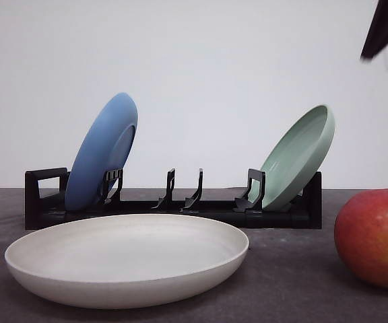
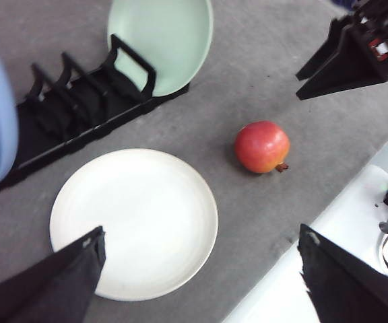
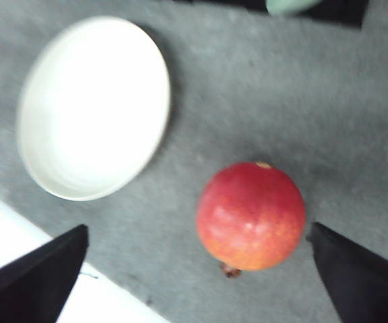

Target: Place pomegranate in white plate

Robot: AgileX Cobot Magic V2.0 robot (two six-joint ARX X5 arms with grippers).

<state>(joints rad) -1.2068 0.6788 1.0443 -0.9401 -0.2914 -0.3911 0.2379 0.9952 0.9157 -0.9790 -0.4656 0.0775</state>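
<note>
Pomegranate (image 1: 376,237), round, red shading to yellow-orange with a small brown calyx nub, rested on the grey bench (image 1: 295,276) near its front right corner, apart from the wide, shallow, matte off-white plate (image 1: 126,259), which lay empty near the front edge. Behind both, along the back edge, a black slotted dish rack (image 1: 174,202) held a tilted blue plate (image 1: 103,151) at one end and a tilted mint-green plate (image 1: 302,155) at the other. The right tool (image 3: 194,282) hung above the pomegranate, fingers spread wide, gripping nothing. The left tool (image 2: 201,282) hovered above the white plate's near rim, likewise wide open and empty.
</note>
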